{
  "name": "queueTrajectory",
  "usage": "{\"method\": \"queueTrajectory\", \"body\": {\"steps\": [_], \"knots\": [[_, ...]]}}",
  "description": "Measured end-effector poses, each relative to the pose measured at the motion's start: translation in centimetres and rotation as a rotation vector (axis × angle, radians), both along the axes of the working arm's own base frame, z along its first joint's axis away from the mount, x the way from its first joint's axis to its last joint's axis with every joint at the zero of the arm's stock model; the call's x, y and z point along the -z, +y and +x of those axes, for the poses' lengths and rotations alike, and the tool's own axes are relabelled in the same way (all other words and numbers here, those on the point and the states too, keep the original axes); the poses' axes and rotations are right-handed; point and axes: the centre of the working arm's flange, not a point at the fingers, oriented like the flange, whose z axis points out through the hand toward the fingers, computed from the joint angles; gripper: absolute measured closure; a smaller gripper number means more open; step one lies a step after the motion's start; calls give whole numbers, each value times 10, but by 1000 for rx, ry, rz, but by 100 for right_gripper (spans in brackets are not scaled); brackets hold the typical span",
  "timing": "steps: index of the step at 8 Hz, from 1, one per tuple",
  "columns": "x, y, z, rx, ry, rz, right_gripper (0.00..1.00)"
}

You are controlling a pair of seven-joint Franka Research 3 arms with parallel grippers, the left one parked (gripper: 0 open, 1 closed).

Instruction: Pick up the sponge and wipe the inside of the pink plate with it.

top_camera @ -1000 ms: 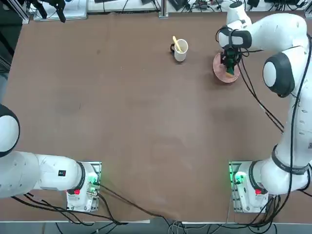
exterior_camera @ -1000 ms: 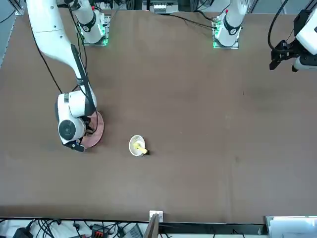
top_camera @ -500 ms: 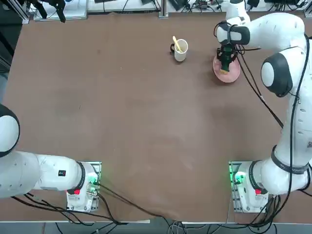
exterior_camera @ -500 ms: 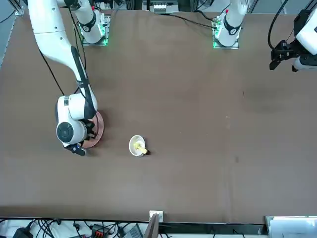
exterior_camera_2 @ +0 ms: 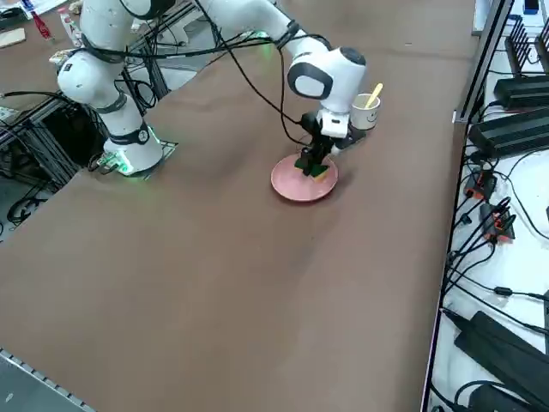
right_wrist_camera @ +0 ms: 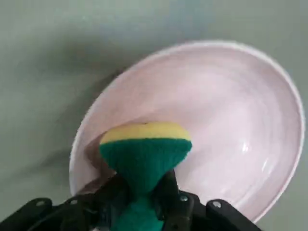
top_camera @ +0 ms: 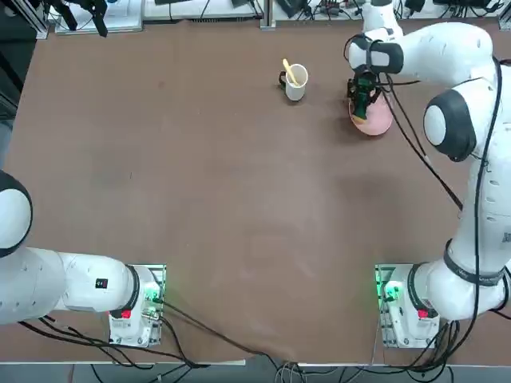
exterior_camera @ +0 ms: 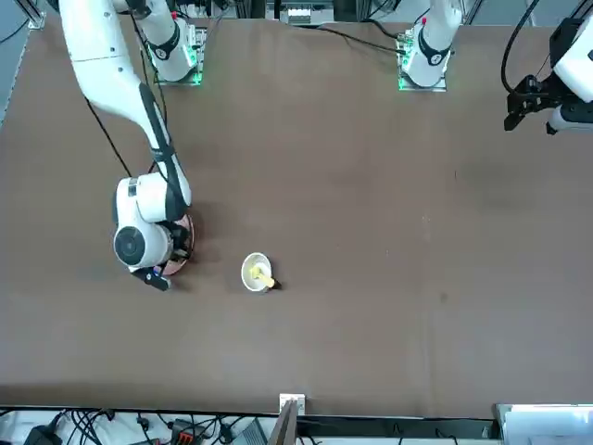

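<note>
Right end effector [right_wrist_camera: 143, 202] closed tight on sponge [right_wrist_camera: 144, 153], foam pinched narrow at the grip, yellow layer pressed into pink plate [right_wrist_camera: 226, 120] near its rim on the side toward white mug [top_camera: 295, 81]. Plate well out on desk [top_camera: 200, 199], unrestrained. Risks judged: plate sliding or tipping under off-centre pressure; sponge slipping from so narrow a pinch; mug struck if stroke overruns.

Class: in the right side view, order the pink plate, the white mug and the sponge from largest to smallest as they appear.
1. pink plate
2. white mug, partly behind the arm, farther from the camera
3. sponge, clamped in the right gripper on the plate
</note>
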Motion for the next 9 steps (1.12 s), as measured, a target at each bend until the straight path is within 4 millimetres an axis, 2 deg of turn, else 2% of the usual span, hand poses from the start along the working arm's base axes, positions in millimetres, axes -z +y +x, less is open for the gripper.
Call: {"method": "queueTrajectory", "body": {"steps": [2, 9], "knots": [[3, 4, -10, 9, 62, -20, 68], [15, -27, -23, -6, 136, -116, 69]]}}
